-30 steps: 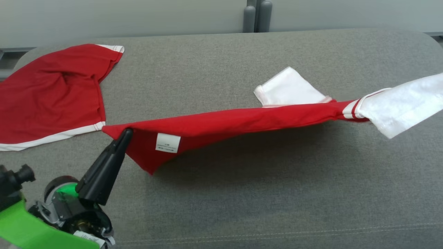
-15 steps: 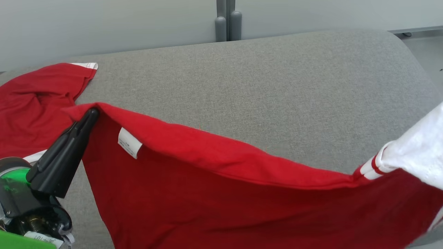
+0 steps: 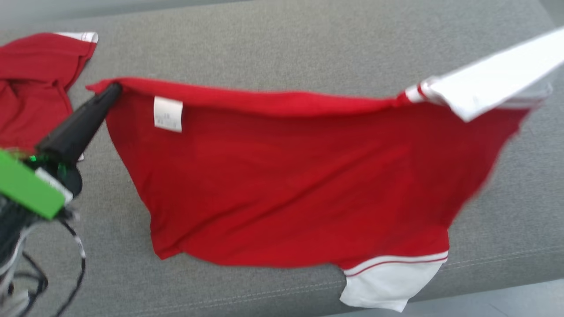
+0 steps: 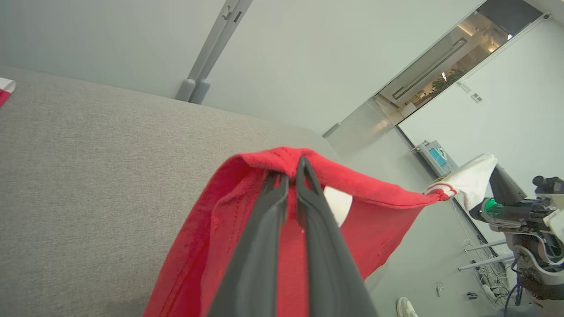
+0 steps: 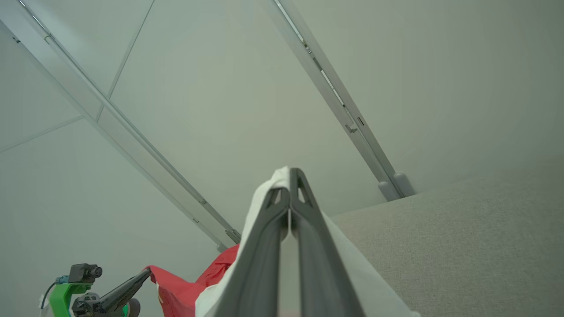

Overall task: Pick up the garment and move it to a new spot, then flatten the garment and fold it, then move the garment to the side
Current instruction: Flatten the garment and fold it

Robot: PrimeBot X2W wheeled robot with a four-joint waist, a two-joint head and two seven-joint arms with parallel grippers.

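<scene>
Since a second ago the red garment (image 3: 282,176) hangs open as a sheet instead of a stretched band, held up over the grey cushion (image 3: 264,39). The left gripper (image 3: 112,88) is pinched shut on a red corner and the right gripper (image 5: 291,176) on a white sleeve (image 3: 493,83). The cloth looks light, limp and stretchy — corners and hems seem the surest holds.

A robotics lab in an office block, by the look of it: pale wall panels (image 5: 229,88), metal rails (image 5: 335,97), a grey padded bench (image 4: 88,176), loose cables (image 4: 484,274) trailing across the floor (image 4: 423,264).
</scene>
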